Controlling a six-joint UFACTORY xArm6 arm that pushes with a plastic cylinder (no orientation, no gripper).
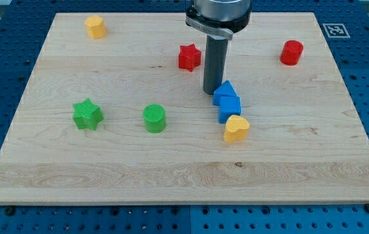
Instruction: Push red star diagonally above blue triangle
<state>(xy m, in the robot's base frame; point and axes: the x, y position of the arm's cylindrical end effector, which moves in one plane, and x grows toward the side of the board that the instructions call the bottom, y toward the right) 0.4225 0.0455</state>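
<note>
The red star [189, 57] lies on the wooden board at the upper middle of the view. The blue triangle [223, 92] lies to its lower right, touching a blue cube [230, 108] just below it. My tip [212, 92] stands right beside the blue triangle's left side, below and to the right of the red star, with a gap to the star. The rod rises from the tip to the arm's flange at the view's top.
A yellow heart [236, 129] touches the blue cube from below. A green cylinder [154, 118] and a green star [88, 114] lie at the left middle. A yellow block [95, 27] sits at the top left, a red cylinder [292, 52] at the top right.
</note>
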